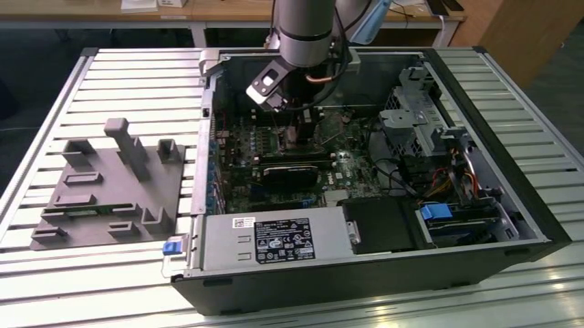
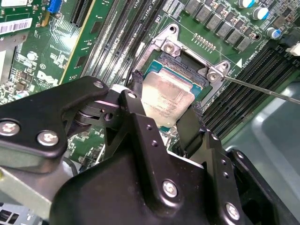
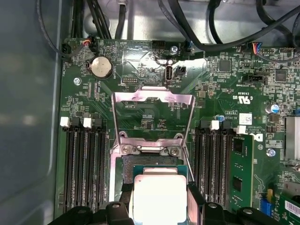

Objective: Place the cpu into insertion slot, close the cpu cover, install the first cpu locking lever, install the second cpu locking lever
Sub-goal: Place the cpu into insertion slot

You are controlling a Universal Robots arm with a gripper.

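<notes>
**One processor chip gripped over an open socket**

One robot arm (image 1: 306,31) reaches down into an open computer case (image 1: 538,205) that lies on its side on a slatted metal table (image 1: 137,75). In the exterior view the arm enters near the case's twelve o'clock edge. A grey power supply box (image 1: 273,239) fills the six o'clock edge. A grey plastic fixture (image 1: 109,184) sits on the table at nine o'clock from the case, close beside it.

In both wrist views the gripper (image 2: 166,99) (image 3: 159,194) has its jaws clamped on the processor chip (image 2: 164,93) (image 3: 159,199). One black finger (image 2: 135,89) presses against each of two opposite edges. The chip's dull silver top faces the cameras.

The chip hangs over the socket (image 2: 187,64) (image 3: 125,171), whose dark square bed and silver rim show beside and beyond it. In the second wrist view the chip looks slightly tilted. I cannot tell whether it touches the socket bed.

The cover frame (image 3: 152,96) is swung open, hinged at the socket's far edge and lying back above the green circuit board (image 3: 220,75). A thin metal lever (image 2: 262,90) sticks out from one socket corner, unlatched. Long black memory slots (image 3: 84,164) run along both sides of the socket.
</notes>
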